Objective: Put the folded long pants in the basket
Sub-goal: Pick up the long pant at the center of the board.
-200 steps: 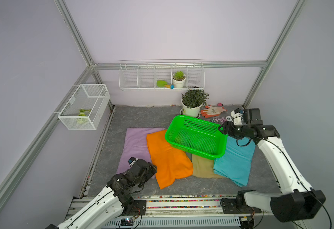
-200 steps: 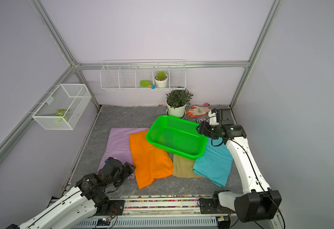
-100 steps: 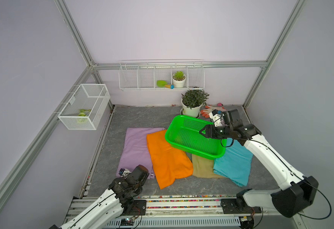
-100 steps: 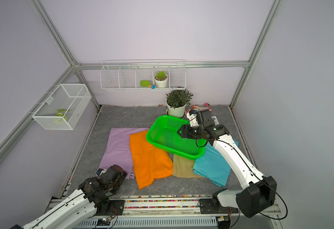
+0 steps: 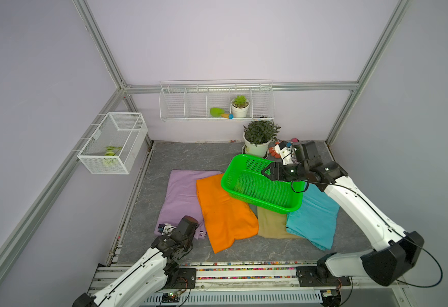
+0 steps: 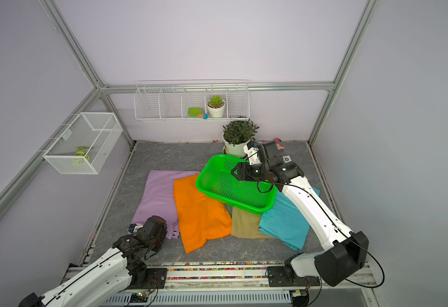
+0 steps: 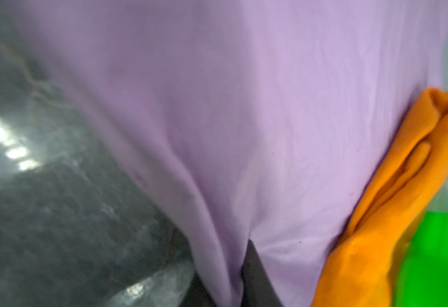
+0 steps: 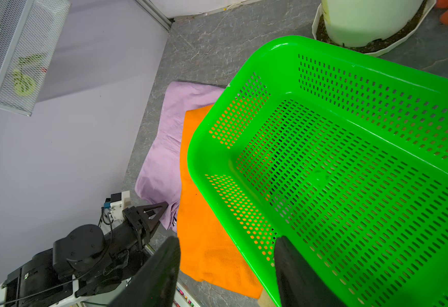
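Observation:
The green basket (image 5: 266, 207) lies tilted on the orange pants (image 5: 225, 218), the tan pants (image 5: 270, 224) and the teal pants (image 5: 314, 218); nothing is inside it. The lilac pants (image 5: 183, 194) lie flat to the left, partly under the orange pair. My left gripper (image 7: 228, 281) is shut on the lilac pants' (image 7: 244, 119) near corner, with cloth pinched between its dark fingers. My right gripper (image 5: 266, 171) hovers open over the basket's (image 8: 196, 159) inside and holds nothing. In the right wrist view the left gripper (image 8: 153, 215) meets the lilac pants (image 8: 161, 164).
A potted plant (image 5: 257, 141) and orange gloves (image 5: 273, 152) sit right behind the basket. A white wire rack (image 5: 215, 102) hangs on the back wall and a mesh box (image 5: 114, 143) on the left wall. The arms' rail (image 5: 244, 271) borders the front.
My left gripper has dropped onto the lilac pants' near corner and shut on it. The right arm has swung left from the basket's right end to over its inside.

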`<control>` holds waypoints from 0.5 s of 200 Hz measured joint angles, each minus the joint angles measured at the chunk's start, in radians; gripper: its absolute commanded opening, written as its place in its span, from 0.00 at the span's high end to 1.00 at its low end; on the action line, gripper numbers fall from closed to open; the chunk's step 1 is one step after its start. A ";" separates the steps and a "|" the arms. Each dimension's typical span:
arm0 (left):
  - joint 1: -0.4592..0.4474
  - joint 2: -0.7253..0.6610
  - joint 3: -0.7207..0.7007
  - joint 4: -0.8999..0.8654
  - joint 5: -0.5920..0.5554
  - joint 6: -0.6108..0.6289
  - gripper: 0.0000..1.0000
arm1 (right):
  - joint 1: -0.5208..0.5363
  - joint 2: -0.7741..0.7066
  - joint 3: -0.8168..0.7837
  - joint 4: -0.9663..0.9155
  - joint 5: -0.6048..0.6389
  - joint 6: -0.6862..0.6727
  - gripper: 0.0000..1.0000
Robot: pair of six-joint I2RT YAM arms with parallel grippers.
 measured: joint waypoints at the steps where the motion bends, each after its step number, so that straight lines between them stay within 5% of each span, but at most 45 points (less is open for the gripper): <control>1: 0.005 -0.002 0.000 -0.001 0.002 0.004 1.00 | 0.001 0.002 0.001 0.000 0.000 0.000 0.39; 51: 0.402 -0.006 0.043 -0.047 0.123 0.298 1.00 | 0.136 0.118 0.070 0.006 -0.006 0.008 0.41; 100: 0.547 0.123 0.137 -0.067 0.161 0.465 1.00 | 0.340 0.375 0.246 -0.005 0.034 0.008 0.42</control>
